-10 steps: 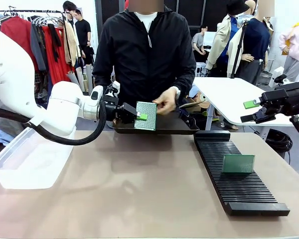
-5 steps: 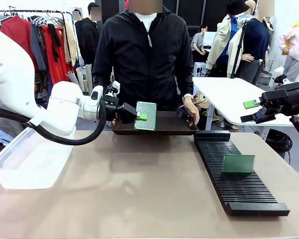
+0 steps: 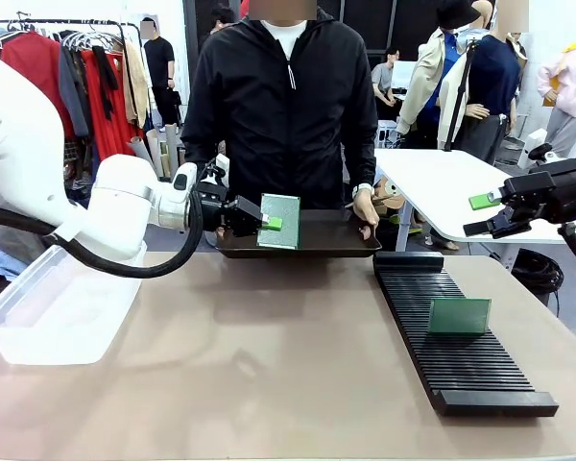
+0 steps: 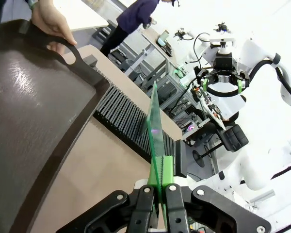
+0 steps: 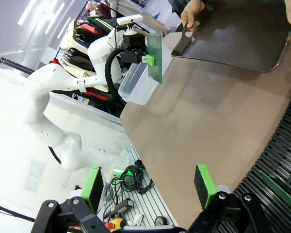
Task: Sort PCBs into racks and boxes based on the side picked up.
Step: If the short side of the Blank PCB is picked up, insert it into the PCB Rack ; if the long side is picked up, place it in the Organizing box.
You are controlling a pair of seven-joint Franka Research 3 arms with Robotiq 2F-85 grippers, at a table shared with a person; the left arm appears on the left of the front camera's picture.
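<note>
My left gripper [image 3: 272, 223] is shut on a green PCB [image 3: 286, 209] and holds it upright just above the dark tray [image 3: 326, 246]. In the left wrist view that PCB [image 4: 153, 121] stands edge-on between the shut fingers [image 4: 166, 167]. A second PCB [image 3: 459, 315] stands in a slot of the black rack [image 3: 461, 370] at the right. The clear box [image 3: 48, 317] sits at the table's left edge. My right gripper [image 3: 478, 215] hovers open and holds nothing, off to the right above the rack. In its own view, the open right gripper [image 5: 148, 187] faces the held PCB [image 5: 154, 58].
A person at the far side holds the dark tray by its handles, one hand [image 3: 367, 206] on its right end, which also shows as a hand [image 4: 51, 22] in the left wrist view. The brown table [image 3: 250, 365] lies bare between box and rack.
The person's hand has left the PCB and gone to the tray's right handle. My left gripper has risen slightly with the PCB. The right arm has not moved.
</note>
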